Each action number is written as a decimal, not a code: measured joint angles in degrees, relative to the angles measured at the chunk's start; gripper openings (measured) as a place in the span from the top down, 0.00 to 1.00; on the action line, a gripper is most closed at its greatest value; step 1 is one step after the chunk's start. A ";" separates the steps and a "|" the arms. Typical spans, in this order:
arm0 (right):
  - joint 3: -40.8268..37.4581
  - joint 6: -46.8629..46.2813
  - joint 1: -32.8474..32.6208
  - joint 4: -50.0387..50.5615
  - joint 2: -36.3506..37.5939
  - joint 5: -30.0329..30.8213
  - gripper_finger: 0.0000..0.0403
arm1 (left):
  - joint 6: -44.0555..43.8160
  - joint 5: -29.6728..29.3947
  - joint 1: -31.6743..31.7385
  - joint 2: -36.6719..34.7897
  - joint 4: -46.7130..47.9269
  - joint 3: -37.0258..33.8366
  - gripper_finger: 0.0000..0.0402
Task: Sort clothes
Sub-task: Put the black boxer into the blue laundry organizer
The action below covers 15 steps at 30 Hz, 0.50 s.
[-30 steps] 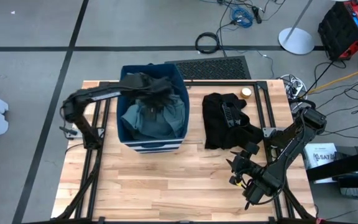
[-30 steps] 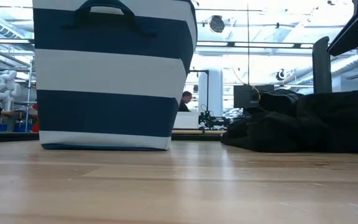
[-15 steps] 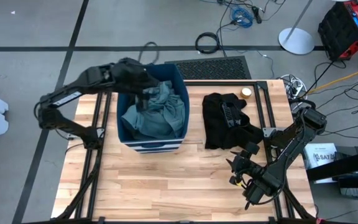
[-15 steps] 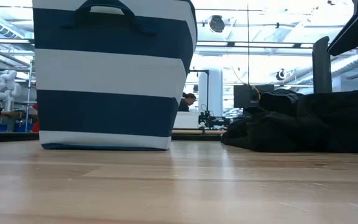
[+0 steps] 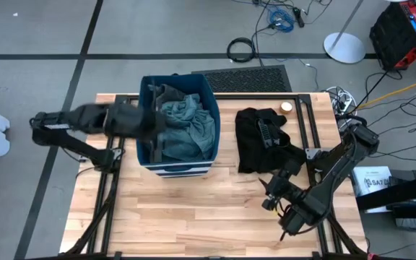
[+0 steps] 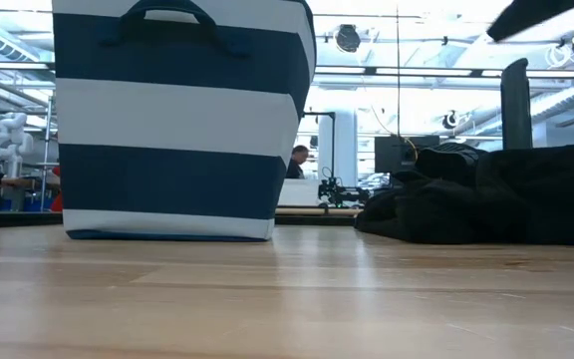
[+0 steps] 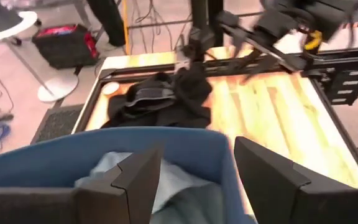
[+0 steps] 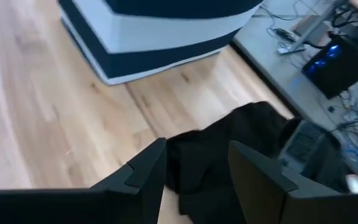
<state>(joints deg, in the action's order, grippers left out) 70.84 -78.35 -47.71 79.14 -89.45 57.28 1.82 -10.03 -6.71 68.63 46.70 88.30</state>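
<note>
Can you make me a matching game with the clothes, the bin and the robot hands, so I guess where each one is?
Things:
1. grey-green clothes
2. black clothes
3. striped bin
4. right gripper

Places:
A. over bare wood near the table's front right
B. standing on the table, left of the black pile
C. inside the bin
D. lying straight on the table

Pairs: 1-C, 2-D, 3-B, 4-A
</note>
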 joint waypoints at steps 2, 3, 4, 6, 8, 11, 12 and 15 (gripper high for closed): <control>2.41 0.11 0.68 3.08 0.00 0.00 0.60 | -1.64 -5.50 -5.82 -0.62 -2.92 -3.06 0.47; 3.51 0.43 1.07 4.55 0.00 -0.10 0.60 | -2.64 -8.27 -8.79 -0.85 -4.53 -4.69 0.47; 4.44 0.61 1.57 6.23 0.02 -0.32 0.60 | -3.36 -11.39 -11.66 -1.02 -5.97 -6.23 0.47; 5.50 0.76 2.60 8.93 0.71 -0.53 0.60 | -4.82 -18.41 -17.40 -1.08 -8.82 -9.51 0.47; 5.49 1.48 3.78 10.48 2.53 -1.78 0.60 | -5.98 -25.44 -22.64 -0.91 -12.08 -12.81 0.47; 5.49 4.09 5.77 10.86 6.66 -5.72 0.60 | -7.64 -32.40 -28.66 0.03 -17.96 -17.27 0.47; 5.49 5.00 6.36 10.89 8.28 -6.35 0.60 | -7.98 -33.41 -30.25 0.45 -20.33 -18.64 0.47; 5.49 6.01 8.19 10.95 12.88 -6.79 0.60 | -8.60 -35.49 -34.37 2.52 -27.25 -21.36 0.47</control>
<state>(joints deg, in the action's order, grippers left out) 76.34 -72.34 -39.52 90.09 -76.57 50.48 -6.79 -45.52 -41.08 71.15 19.45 66.94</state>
